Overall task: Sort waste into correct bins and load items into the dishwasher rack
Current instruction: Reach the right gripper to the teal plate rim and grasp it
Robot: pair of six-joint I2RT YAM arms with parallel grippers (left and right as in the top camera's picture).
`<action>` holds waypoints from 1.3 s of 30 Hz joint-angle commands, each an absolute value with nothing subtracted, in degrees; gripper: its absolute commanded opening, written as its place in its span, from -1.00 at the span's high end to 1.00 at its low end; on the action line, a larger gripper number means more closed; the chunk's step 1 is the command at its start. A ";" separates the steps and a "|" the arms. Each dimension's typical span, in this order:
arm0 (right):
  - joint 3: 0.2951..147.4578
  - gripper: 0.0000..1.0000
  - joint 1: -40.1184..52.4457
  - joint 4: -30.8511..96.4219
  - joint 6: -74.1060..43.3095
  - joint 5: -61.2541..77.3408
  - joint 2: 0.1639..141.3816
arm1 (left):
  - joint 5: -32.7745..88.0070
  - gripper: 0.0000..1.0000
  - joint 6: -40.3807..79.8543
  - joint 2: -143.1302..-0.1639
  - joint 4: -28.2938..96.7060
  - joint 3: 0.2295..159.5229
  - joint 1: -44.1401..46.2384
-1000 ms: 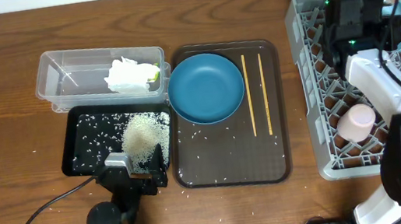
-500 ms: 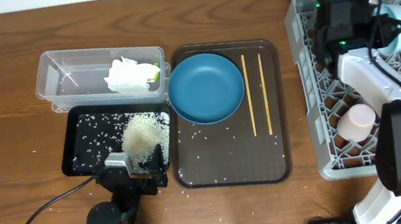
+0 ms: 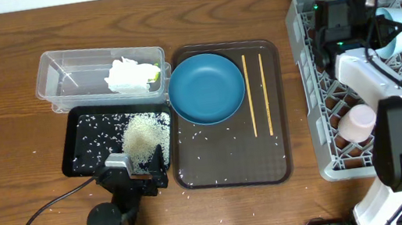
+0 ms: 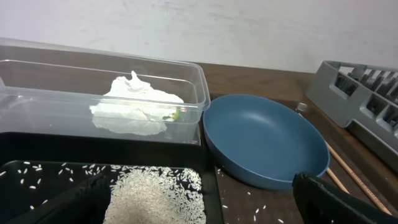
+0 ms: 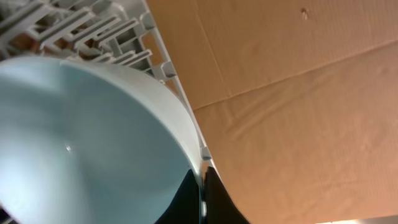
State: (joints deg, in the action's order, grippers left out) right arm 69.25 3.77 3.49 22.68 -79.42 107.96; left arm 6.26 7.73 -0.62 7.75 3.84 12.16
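Note:
My right gripper (image 3: pixel 372 25) is shut on the rim of the white bowl with the light blue rim (image 3: pixel 395 26), holding it tilted on edge over the far part of the dishwasher rack (image 3: pixel 311 97). In the right wrist view the fingers (image 5: pixel 202 193) pinch the bowl's rim (image 5: pixel 81 137). A pink cup (image 3: pixel 354 122) lies in the rack. The dark blue plate (image 3: pixel 207 88) and two chopsticks (image 3: pixel 249 98) lie on the brown tray (image 3: pixel 231 159). My left gripper (image 3: pixel 142 166) is open and empty over the black tray (image 3: pixel 88 148) with its rice pile (image 3: pixel 143 132).
The clear tub (image 3: pixel 70 76) holds crumpled tissue (image 3: pixel 126 75) and a bit of yellow-green wrapper (image 3: pixel 154 73). Loose rice grains lie on the brown tray and the table in front. In the left wrist view the plate (image 4: pixel 264 140) sits right of the tub (image 4: pixel 62 68).
My right gripper has shifted a little left over the rack with the bowl in it, and the bowl has turned slightly. The left arm has not moved.

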 commanded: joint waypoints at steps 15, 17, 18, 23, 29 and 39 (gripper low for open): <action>69.69 -0.51 15.27 3.68 24.62 -75.53 107.81 | 7.03 -0.92 8.21 -0.23 8.27 2.42 12.34; 69.69 -0.55 17.72 4.51 25.63 -71.20 105.80 | 7.03 -0.92 8.19 -0.23 8.27 2.42 12.34; 69.73 -0.58 18.92 5.04 25.58 -69.38 104.79 | 7.03 -0.93 8.21 -0.23 8.27 2.42 12.34; 70.15 -0.68 26.46 14.02 19.57 -52.73 98.37 | 7.03 -0.92 8.21 -0.23 8.27 2.44 12.34; 70.83 -0.59 26.52 25.58 -4.25 -10.31 95.61 | 7.03 -0.92 8.21 -0.23 8.27 2.42 12.34; 70.81 -0.04 26.65 25.19 -29.71 8.97 103.04 | 7.03 -0.92 8.19 -0.23 8.27 2.42 12.34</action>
State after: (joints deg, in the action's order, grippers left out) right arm 70.35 26.04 24.82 -18.70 3.97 100.01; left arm 6.26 7.70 -0.62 7.73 3.84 12.16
